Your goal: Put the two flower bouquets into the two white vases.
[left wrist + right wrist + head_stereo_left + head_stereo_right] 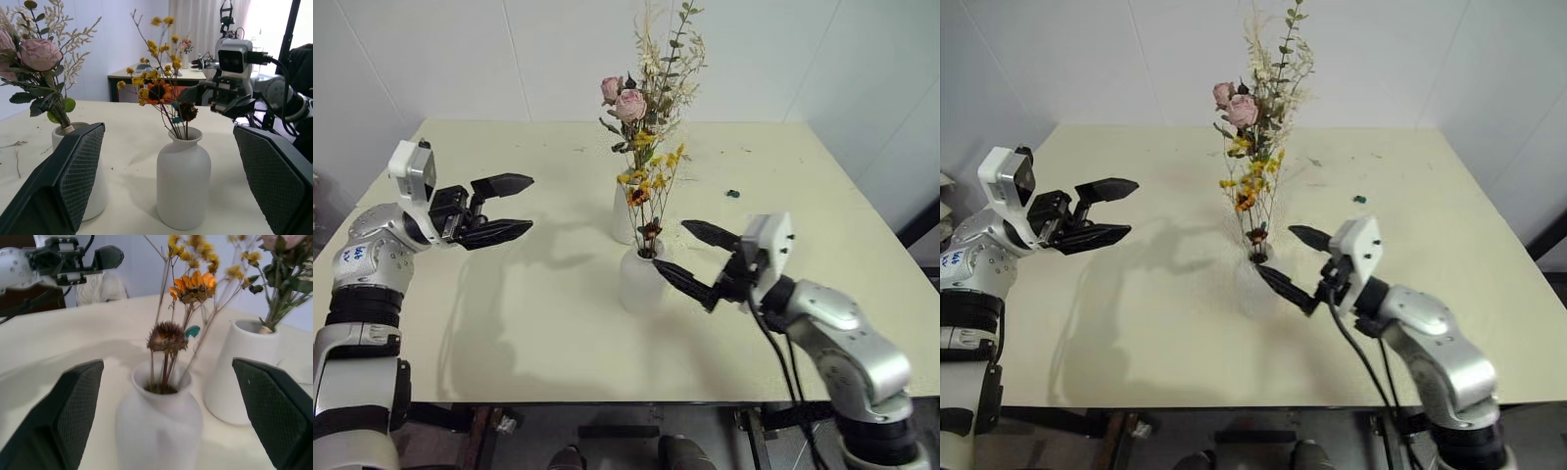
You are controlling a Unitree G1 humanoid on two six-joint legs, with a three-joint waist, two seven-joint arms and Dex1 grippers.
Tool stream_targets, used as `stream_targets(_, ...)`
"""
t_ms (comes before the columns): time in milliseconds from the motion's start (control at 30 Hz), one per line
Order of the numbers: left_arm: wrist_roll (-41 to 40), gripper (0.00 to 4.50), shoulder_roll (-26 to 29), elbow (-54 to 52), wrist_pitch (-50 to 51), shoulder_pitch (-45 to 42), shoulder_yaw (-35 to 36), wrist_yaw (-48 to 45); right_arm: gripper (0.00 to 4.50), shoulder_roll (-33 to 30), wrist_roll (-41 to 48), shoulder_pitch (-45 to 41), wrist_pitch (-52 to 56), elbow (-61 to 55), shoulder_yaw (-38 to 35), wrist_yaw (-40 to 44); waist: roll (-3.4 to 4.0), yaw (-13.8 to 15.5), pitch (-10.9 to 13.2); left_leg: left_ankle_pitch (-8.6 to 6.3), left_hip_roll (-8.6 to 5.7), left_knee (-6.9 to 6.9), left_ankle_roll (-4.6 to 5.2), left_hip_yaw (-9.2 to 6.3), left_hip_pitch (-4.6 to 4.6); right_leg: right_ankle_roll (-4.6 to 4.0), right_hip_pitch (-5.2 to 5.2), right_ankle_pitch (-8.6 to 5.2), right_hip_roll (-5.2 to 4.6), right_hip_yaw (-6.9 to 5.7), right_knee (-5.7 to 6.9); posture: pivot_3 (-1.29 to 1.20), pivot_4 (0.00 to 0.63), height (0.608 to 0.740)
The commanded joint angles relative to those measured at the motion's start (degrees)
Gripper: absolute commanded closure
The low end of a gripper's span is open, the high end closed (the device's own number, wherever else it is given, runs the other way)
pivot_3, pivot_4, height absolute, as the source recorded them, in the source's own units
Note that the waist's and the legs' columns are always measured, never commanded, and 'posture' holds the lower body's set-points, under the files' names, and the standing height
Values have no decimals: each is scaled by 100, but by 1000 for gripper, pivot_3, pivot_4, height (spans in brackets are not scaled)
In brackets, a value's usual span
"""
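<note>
Jaws apart over cream table [509, 323], white walls [440, 59]

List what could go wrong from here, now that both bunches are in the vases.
1. The open right gripper sits close around the short vase; a careless pull-back might clip it and tip it over.
2. The yellow sprig stands thin and tall in that vase, so a finger could snag a stem and drag it out.
3. The rose bunch rises high above the tall vase, so a knock may topple it.
</note>
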Motion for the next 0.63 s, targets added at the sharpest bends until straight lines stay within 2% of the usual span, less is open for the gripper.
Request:
stream_targets(33, 7, 0, 12, 29, -128, -101, 71, -641, 37, -760, 599, 359, 395, -367, -843, 453, 0, 25, 0, 0, 0, 0, 1, 0, 0, 0, 0, 0, 0, 0, -1, 0, 150, 740)
stream_targets(167, 4, 0, -4, 91, -190, -65, 78, -641, 37, -1648, 877, 890, 643, -194, -1672, 954, -1, 56, 0, -2, 0, 2, 4, 1, 0, 0, 6, 0, 0, 0, -11, 0, 150, 740)
stream_targets(367, 290, 0, 28, 667, -560, -203, -55, -641, 37, -2474, 859, 1412, 773, 335, -2584, 1624, -1, 58, 0, -5, -1, 9, 9, 4, 8, 1, 20, 1, 0, 1, -21, 0, 150, 740)
stream_targets(633, 482, 0, 440, 1076, -848, -260, 97, -641, 37, -2818, 776, 1413, 627, 826, -3002, 1897, -3, 37, 1, -5, 0, 8, 9, 6, 9, 1, 21, 1, 0, 2, -26, 0, 150, 740)
